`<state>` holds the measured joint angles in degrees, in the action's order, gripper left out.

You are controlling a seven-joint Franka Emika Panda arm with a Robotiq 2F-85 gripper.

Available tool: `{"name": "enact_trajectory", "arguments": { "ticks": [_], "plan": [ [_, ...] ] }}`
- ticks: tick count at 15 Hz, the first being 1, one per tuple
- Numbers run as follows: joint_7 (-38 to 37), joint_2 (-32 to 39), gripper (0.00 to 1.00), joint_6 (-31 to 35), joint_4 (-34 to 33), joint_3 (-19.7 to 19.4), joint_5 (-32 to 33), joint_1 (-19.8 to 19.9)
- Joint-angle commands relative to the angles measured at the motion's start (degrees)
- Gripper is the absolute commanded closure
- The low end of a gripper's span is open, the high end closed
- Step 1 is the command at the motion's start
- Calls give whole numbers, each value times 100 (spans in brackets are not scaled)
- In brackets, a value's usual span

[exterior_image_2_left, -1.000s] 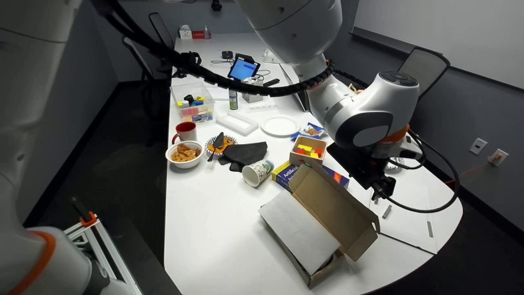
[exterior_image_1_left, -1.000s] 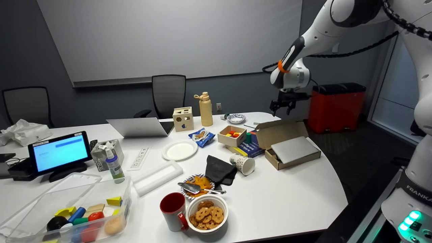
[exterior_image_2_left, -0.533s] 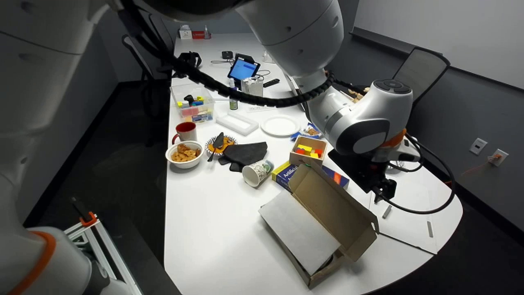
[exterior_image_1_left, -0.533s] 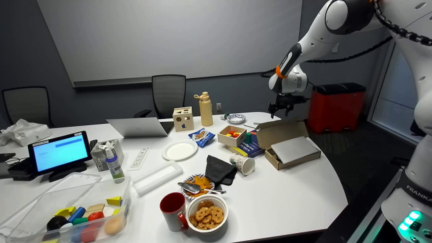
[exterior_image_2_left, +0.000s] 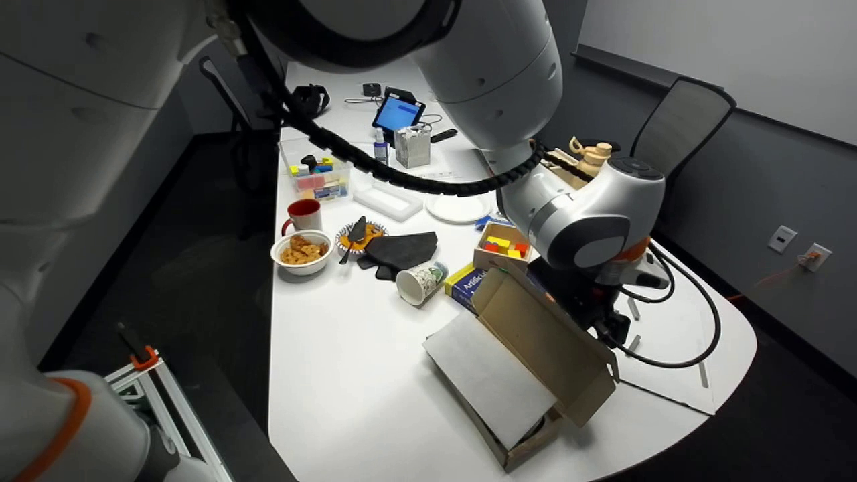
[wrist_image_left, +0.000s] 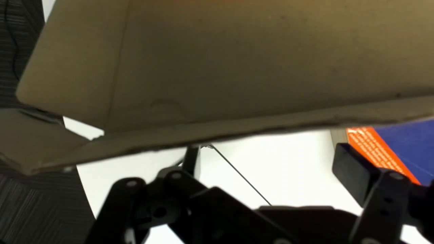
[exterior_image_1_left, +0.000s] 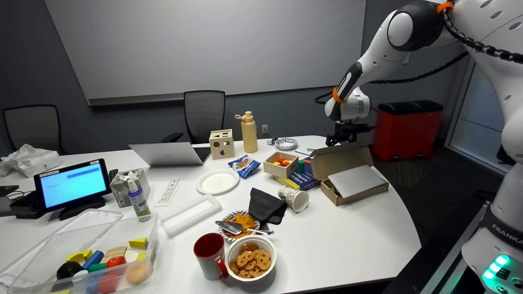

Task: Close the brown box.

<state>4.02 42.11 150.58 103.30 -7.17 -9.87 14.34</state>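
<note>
1. Brown box (exterior_image_1_left: pixel 361 195): it stands on the white table (exterior_image_1_left: pixel 359 232), close to the curved end edge, in the same spot as half a second ago, its lid (exterior_image_1_left: pixel 341 162) raised at the same slant.
2. Gripper (wrist_image_left: pixel 269 166): it sits lower than in the earlier frames. In an exterior view its fingertips, then in plain sight above the lid, are now partly hidden behind the lid's upper edge.
3. In an exterior view, the arm (exterior_image_2_left: pixel 589 227) has come nearer the lid and now covers most of the orange-marked end of the blue book (exterior_image_2_left: pixel 469 289); the tan bottle (exterior_image_2_left: pixel 592 159) shows more fully behind it.
4. Matte brown cardboard forms the box, shallow and rectangular, with creased flaps along the lid. A flat silver-grey slab (exterior_image_1_left: pixel 357 181) lies over its bottom half.
5. In the wrist view, smooth cardboard with a fold line fills the top, its edge just beside the fingers (wrist_image_left: pixel 356 174); whether they touch cannot be told.
6. Bent at the wrist, the arm points the gripper down on the lid's outer side, toward the table edge nearest the whiteboard (exterior_image_1_left: pixel 212 45). The fingers are spread well apart, pale tabletop showing between them.
</note>
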Motion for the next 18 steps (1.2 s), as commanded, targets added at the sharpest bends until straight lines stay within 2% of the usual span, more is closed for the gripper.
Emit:
{"name": "enact_trajectory", "arguments": {
  "ticks": [1,6,9,14,18],
  "plan": [
    [-455,-286,0,-1382,-234,-220,356,-161],
    [-808,-389,0,-3499,-545,-314,672,-253],
    [-900,-385,0,-4231,-587,-285,735,-260],
    [-933,-358,0,-4592,-406,-280,821,-288],
    [-927,-293,0,-4513,-188,-295,878,-288]
  ]
}}
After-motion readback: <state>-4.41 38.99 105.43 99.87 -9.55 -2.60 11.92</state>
